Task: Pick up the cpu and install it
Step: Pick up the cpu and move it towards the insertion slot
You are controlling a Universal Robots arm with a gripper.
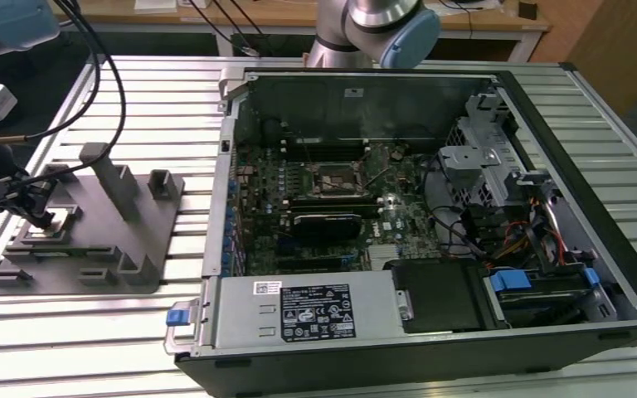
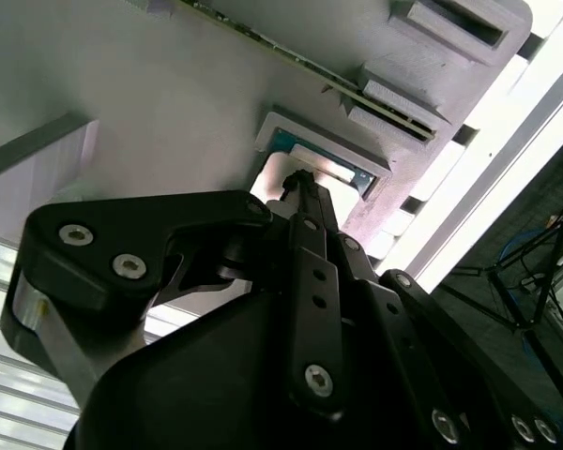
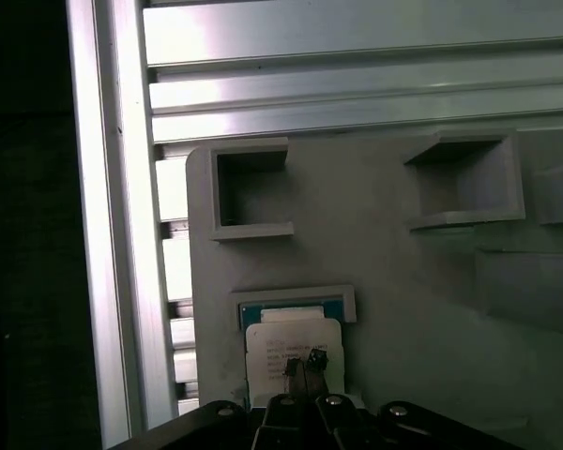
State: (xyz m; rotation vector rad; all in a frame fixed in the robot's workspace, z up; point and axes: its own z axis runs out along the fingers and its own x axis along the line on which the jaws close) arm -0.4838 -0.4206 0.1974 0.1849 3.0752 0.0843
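1. The desk, a surface of aluminium slats, carries all items. In the exterior view, bare slats are seen at 6 o'clock of the fixture block.
2. The computer case is laid on its side with the panel off, so that the board faces upward. Its walls stand all round. Entry is therefore judged possible from above only.
3. The motherboard is fixed flat inside the case. It is crowded by cables and a drive cage at 3 o'clock.
4. The grey fixture block is placed near the case, at its 9 o'clock. Upright posts rise from it at 1 o'clock of the pincer. These are judged to be the edges to be cleared in any sideways travel.
5. The black socket frame is set at the middle of the board, with low components all round it.
6. The pincer is positioned at the block's 9 o'clock edge. Its fingers are drawn together into a narrow tip over the middle of the cpu's top plate. Contact with the plate cannot be confirmed.
7. The cpu is seated flat in a shallow walled recess of the block, and is located there by the low rim. A vertical lift is judged necessary to clear that rim.
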